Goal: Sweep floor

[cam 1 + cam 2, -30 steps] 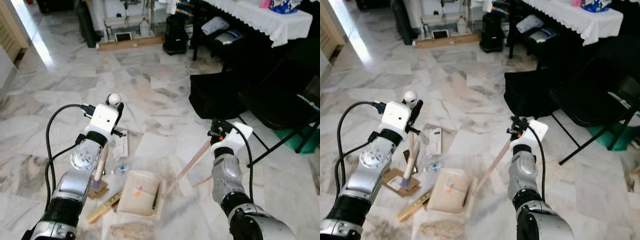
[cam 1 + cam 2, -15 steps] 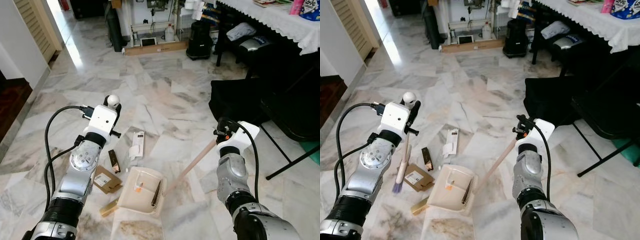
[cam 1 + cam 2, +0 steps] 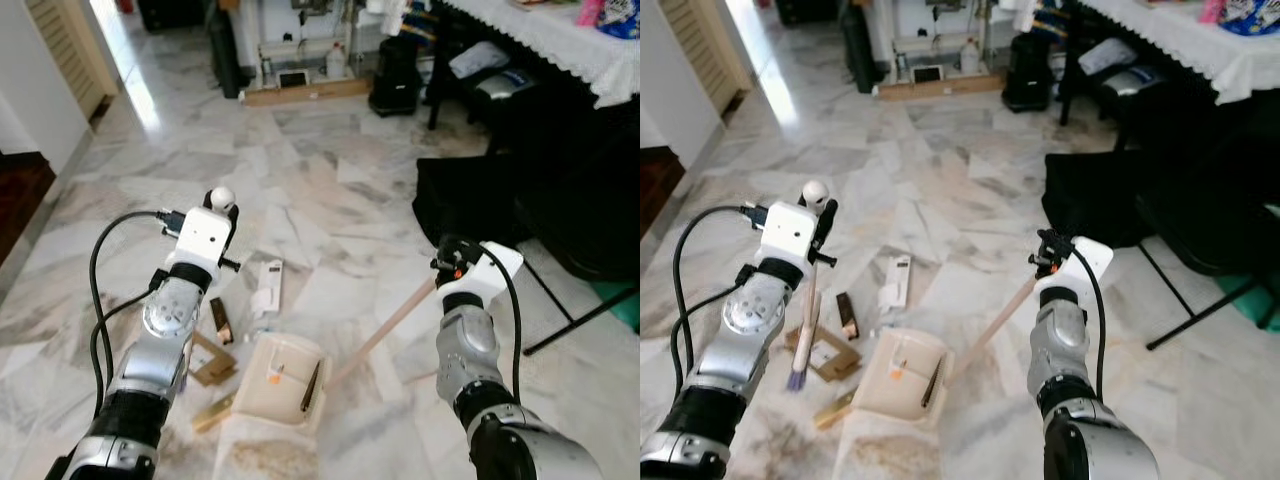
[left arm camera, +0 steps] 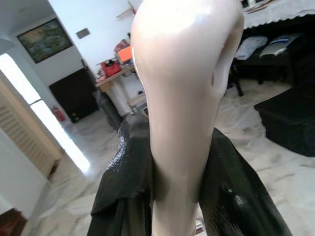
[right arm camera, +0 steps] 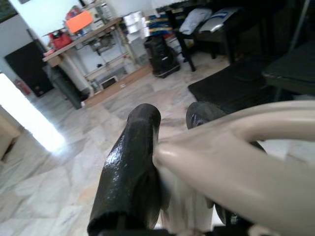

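My left gripper (image 3: 226, 214) is shut on the cream handle of a hand brush (image 3: 806, 318), which hangs upright with its purple bristles (image 3: 795, 379) near the floor beside a cardboard scrap (image 3: 211, 364). The left wrist view shows black fingers (image 4: 125, 182) clamped on that handle. My right gripper (image 3: 447, 268) is shut on the long pale handle (image 3: 385, 334) of a beige dustpan (image 3: 279, 392), which rests on the marble floor between my arms. Litter lies around the pan: a white flat packet (image 3: 266, 289), a small dark box (image 3: 220, 320) and a yellowish stick (image 3: 214, 413).
A black bag (image 3: 468, 195) and a folding chair's legs (image 3: 572, 320) stand to the right under a table with a white lace cloth (image 3: 545, 32). A louvred wooden door (image 3: 68, 40) is far left. A black bin (image 3: 395, 74) and shelving stand at the back.
The whole picture has shifted as the camera moved. The dustpan has turned a little but looks about as wide as before. Both grips are unchanged.
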You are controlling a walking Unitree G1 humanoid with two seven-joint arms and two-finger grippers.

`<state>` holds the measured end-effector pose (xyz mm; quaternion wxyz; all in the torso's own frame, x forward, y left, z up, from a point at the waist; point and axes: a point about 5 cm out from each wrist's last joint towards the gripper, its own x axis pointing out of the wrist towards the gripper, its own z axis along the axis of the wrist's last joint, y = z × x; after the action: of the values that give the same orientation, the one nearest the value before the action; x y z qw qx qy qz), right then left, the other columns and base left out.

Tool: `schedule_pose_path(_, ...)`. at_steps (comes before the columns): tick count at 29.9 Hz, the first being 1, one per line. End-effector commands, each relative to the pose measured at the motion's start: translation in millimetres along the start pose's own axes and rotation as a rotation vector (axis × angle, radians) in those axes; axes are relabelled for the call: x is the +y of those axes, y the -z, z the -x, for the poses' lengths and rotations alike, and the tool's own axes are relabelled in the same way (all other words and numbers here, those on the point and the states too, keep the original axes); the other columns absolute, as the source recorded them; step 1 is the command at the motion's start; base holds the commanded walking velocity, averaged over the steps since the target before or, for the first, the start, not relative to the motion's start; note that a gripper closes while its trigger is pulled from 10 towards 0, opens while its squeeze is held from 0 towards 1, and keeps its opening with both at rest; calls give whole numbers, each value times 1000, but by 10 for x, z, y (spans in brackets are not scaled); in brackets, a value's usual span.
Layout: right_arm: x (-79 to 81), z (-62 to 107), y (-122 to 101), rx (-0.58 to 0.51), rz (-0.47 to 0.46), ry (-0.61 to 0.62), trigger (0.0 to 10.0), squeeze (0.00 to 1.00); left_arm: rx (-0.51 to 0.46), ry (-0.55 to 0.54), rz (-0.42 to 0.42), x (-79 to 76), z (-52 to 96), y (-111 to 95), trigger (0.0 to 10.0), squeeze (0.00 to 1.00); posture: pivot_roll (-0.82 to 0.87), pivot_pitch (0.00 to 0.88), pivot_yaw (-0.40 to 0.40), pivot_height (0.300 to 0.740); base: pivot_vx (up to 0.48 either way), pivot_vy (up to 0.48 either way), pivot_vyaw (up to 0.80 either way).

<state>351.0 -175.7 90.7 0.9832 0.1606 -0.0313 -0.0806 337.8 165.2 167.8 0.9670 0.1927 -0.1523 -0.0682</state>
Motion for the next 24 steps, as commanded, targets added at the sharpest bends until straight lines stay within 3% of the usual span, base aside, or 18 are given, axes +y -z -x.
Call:
schedule_pose_path(1, 128, -80, -108, -33, -9, -39, 10000, 0, -67, -29, -23, 64, -77, -115, 10000, 0, 196, 0, 4, 740, 0, 0, 0)
schedule_pose_path(12, 150, -107, -161, -54, -7, -48, 10000, 0, -70, -49, -29, 107, -105, -103, 10000, 0, 187, 0, -2, 740, 0, 0, 0)
schedule_pose_path(24, 61, -120, -200, -63, 4, -27, 10000, 0, -74, -48, -16, 59, -122, -87, 10000, 0, 173, 0, -6, 740, 0, 0, 0)
